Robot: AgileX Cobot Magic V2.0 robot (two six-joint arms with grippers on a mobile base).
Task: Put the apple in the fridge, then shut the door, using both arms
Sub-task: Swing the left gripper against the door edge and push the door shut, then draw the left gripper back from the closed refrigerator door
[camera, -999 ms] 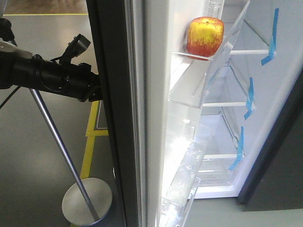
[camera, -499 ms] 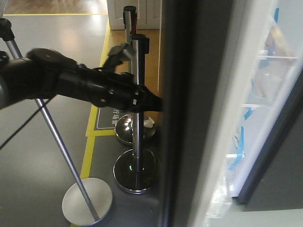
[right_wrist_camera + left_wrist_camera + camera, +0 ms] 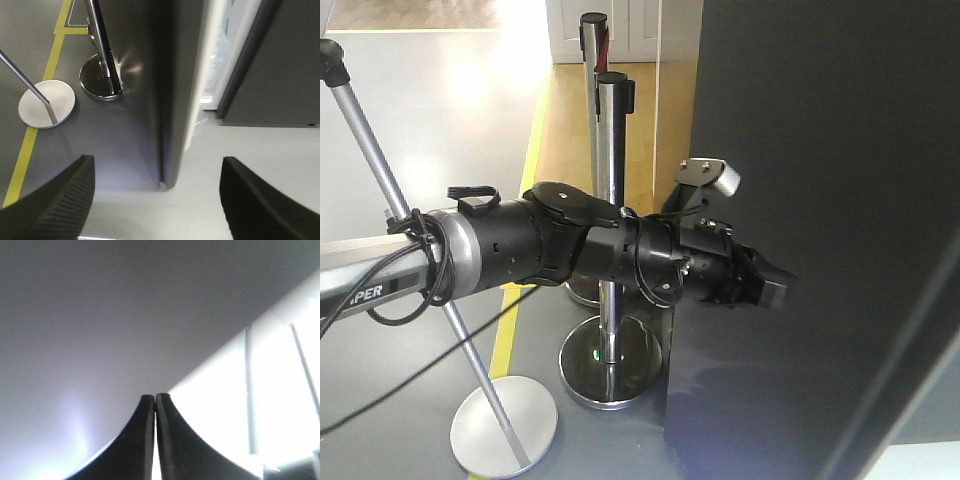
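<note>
door (image 3: 840,180) swung further closed, left arm (image 3: 550,250) outstretched against it

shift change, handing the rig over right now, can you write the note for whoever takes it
Left tool: shut, empty, its tip at the outer face of the door; contact looks likely.
Right tool: open, empty, facing the door's free edge, not touching it.
Apple: not in view; neither tool holds it.
Door: still about half open. The right wrist view shows a gap with the white inside of the fridge.
Left to do: probably push the door the rest of the way with the left tool, then check that the gap is gone.
</note>
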